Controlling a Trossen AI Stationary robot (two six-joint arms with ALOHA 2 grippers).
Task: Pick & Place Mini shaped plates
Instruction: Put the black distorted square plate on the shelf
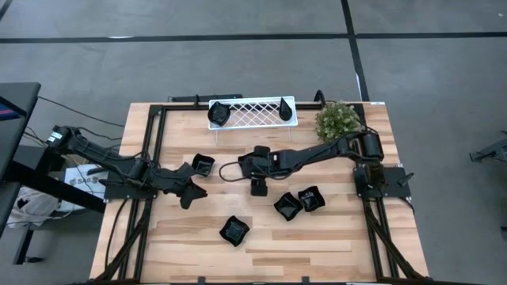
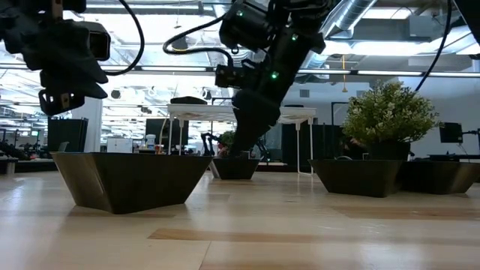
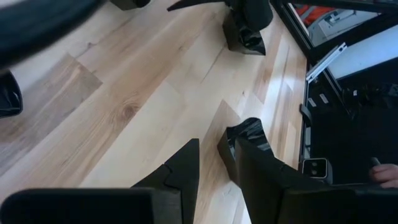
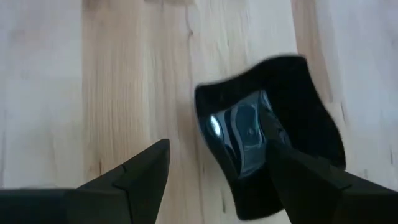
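Two mini shaped plates lie in the white lattice tray (image 1: pixel 253 112) at the far edge: one squarish (image 1: pixel 218 115), one teardrop (image 1: pixel 285 108). Several more glossy black plates rest on the wood. My right gripper (image 4: pixel 214 180) is open and slants down over one of them (image 4: pixel 267 134), seen also in the high view (image 1: pixel 258 188) and low view (image 2: pixel 235 166). One finger (image 4: pixel 298 180) hangs over the plate's hollow, the other (image 4: pixel 143 177) over bare wood. My left gripper (image 3: pixel 208 158) is open, raised above the table beside another plate (image 1: pixel 203 165). My right gripper comes slanting down at the squarish plate's rim (image 4: pixel 264 152). Its one finger covers the rim there, so I cannot tell whether it touches. The plate sits flat on the table.
A green bushy plant (image 1: pixel 339 120) stands at the far right by the tray. Two plates (image 1: pixel 287 206) (image 1: pixel 310 199) lie close together right of centre, and one (image 1: pixel 234 230) lies near the front edge. Black frame rails (image 1: pixel 150 150) run along the table's sides.
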